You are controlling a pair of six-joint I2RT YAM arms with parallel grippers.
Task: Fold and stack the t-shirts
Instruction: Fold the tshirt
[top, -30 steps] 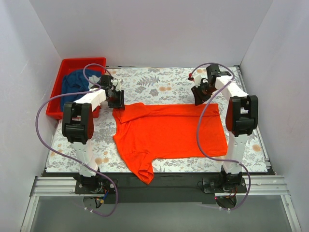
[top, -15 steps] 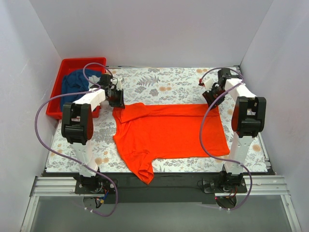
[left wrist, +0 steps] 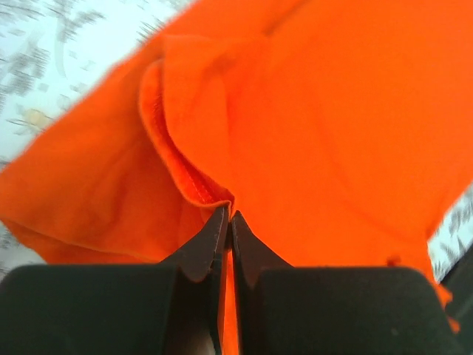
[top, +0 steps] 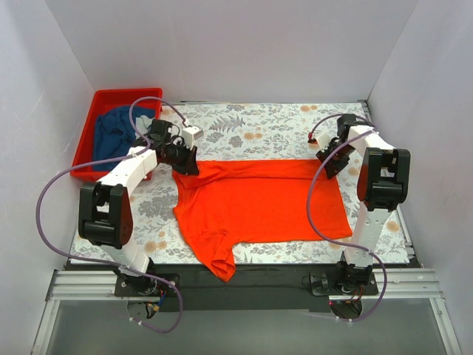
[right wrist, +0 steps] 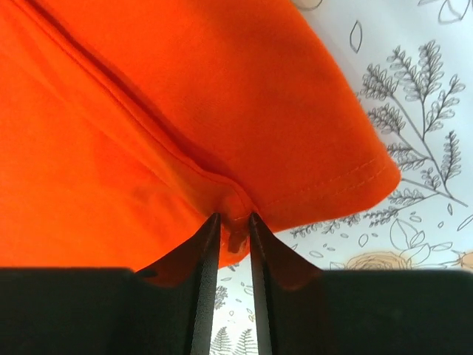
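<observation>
The orange-red t-shirt (top: 259, 203) lies spread on the floral table, its far edge folded over and one sleeve hanging toward the near edge. My left gripper (top: 186, 158) is at the shirt's far left corner, shut on a fold of the orange cloth (left wrist: 185, 170), with its tips (left wrist: 229, 216) pressed together. My right gripper (top: 326, 164) is at the far right corner, where its jaws (right wrist: 235, 220) pinch a small bunch of the hem (right wrist: 325, 185). The dark blue t-shirt (top: 114, 133) lies crumpled in the red bin.
The red plastic bin (top: 100, 100) stands at the far left, beside the left arm. White walls close in the table on three sides. Purple cables loop from both arms. Floral tablecloth (top: 244, 126) shows behind the shirt.
The left gripper closed on the shirt's far left corner and shifted right. The right gripper moved right to the far right corner and narrowed onto the hem.
</observation>
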